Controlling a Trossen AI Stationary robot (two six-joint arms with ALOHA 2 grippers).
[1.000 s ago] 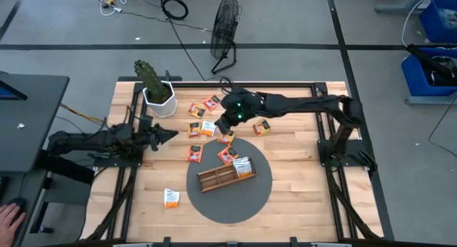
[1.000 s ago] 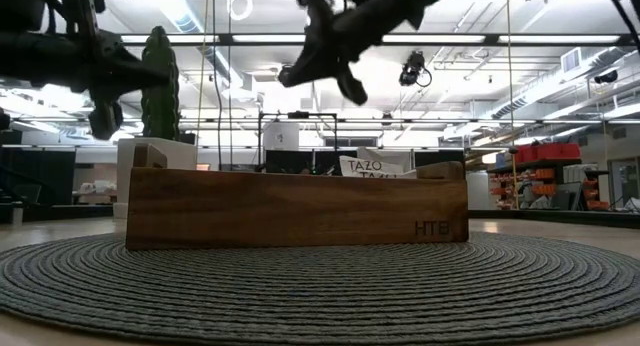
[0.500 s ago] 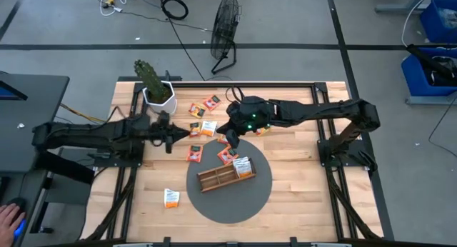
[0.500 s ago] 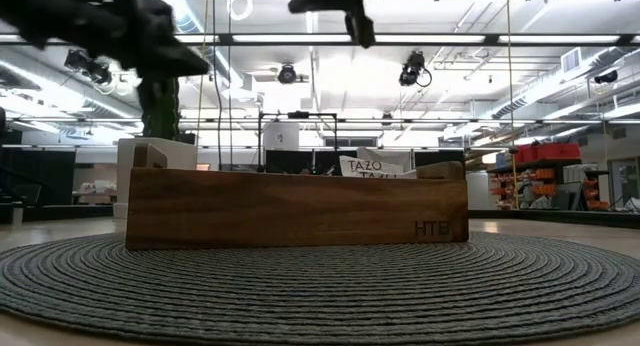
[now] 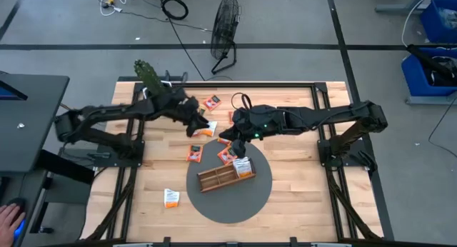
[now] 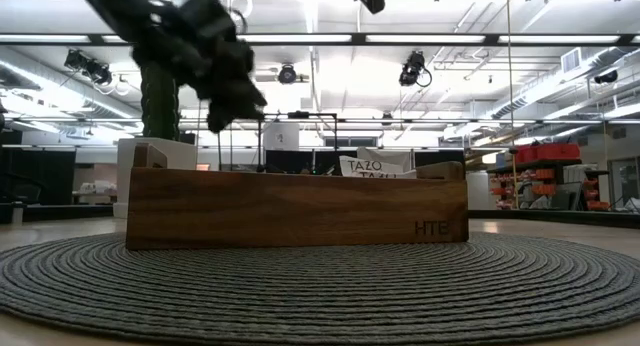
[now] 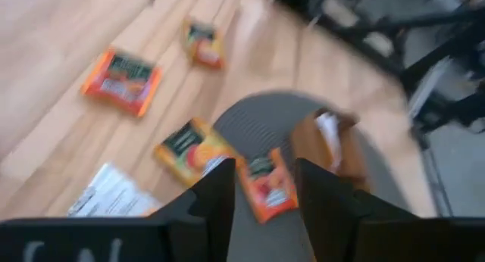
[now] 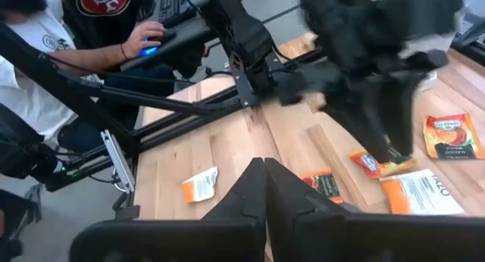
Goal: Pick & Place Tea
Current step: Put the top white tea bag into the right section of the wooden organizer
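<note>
currently the left gripper [image 5: 194, 123] sits over the far-left cluster of tea sachets [image 5: 201, 127] on the bare wooden table [image 5: 293, 197], above the mat. its fingers [image 7: 220, 198] stand parted with clear space between them, and nothing is held. in the left wrist view an orange sachet [image 7: 265, 188] lies flat just ahead of the fingertips, its near part showing in the gap between them, partly on the mat edge; it sits square-on with a slight skew, so no long axis governs the approach. judgement: a short forward and downward reach should bring the jaws onto it.

the right gripper [image 5: 239, 135] hangs just right of the same cluster, above the mat's far edge. its fingers [image 8: 261, 190] are pressed together and empty. both arms are near the cluster, so crowding is a risk.

the sachets are thin, flat, glossy squares, orange-red or white with dark labels, scattered across the far-centre of the table, one lone sachet [image 5: 171, 197] near-left. judgement: lying flush on wood, they will be awkward to pinch.

the divided wooden tray [image 5: 218, 178] is smooth-grained and rectangular, resting on a round woven grey mat [image 5: 228, 204]; at least one white sachet [image 5: 243, 165] stands at its right end.
</note>
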